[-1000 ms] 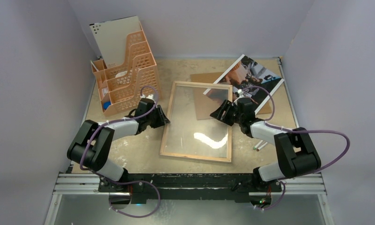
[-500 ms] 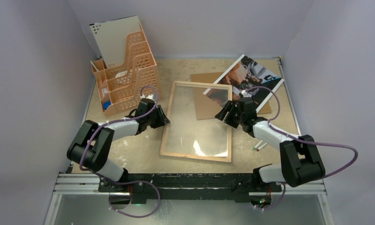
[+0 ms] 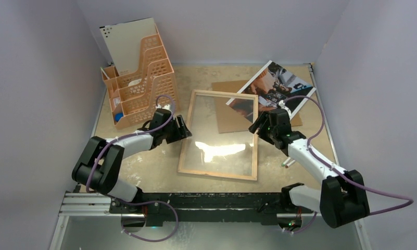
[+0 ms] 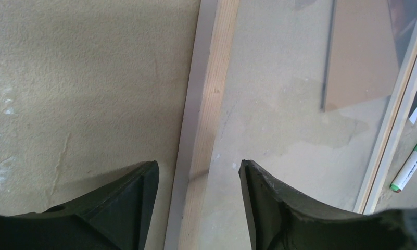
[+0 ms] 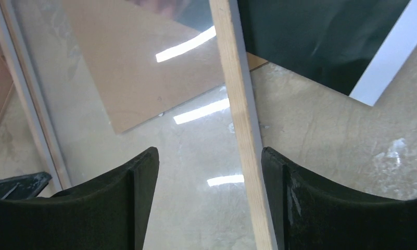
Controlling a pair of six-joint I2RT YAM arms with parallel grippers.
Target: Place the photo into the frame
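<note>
Frame [image 3: 217, 174] lies flat in front of both arms, wood back rim up, long axis running away from the arm bases. Bare table [image 3: 159, 161] shows through the pane. Left gripper [image 3: 184, 128] is at the frame's left rim, about halfway along. Its wrist view shows the jaws parted and straddling that rim with a gap on either side, gripping nothing. Right gripper [image 3: 254, 127] is at the frame's right rim, about halfway along, jaws spread wide. The rim runs between them, close by the outer finger [image 5: 320, 208]; cannot tell whether it touches. Nothing held there either. Photo [image 3: 277, 83] lies picture side up just beyond the frame's far right corner, on top of the brown backing sheet [image 3: 226, 89]. It sits askew, edges diagonal to the frame's. The arm hides part of it, so I cannot tell which way its long axis runs. One corner passes under the frame's right rim: dark print shows on both sides of the rim in the right wrist view. From the right gripper the photo is just ahead and outward of the frame; from the left gripper it is across the whole pane. Right arm clearly nearer. My reading: the frame gets shifted next, with both grippers at its rims.
</note>
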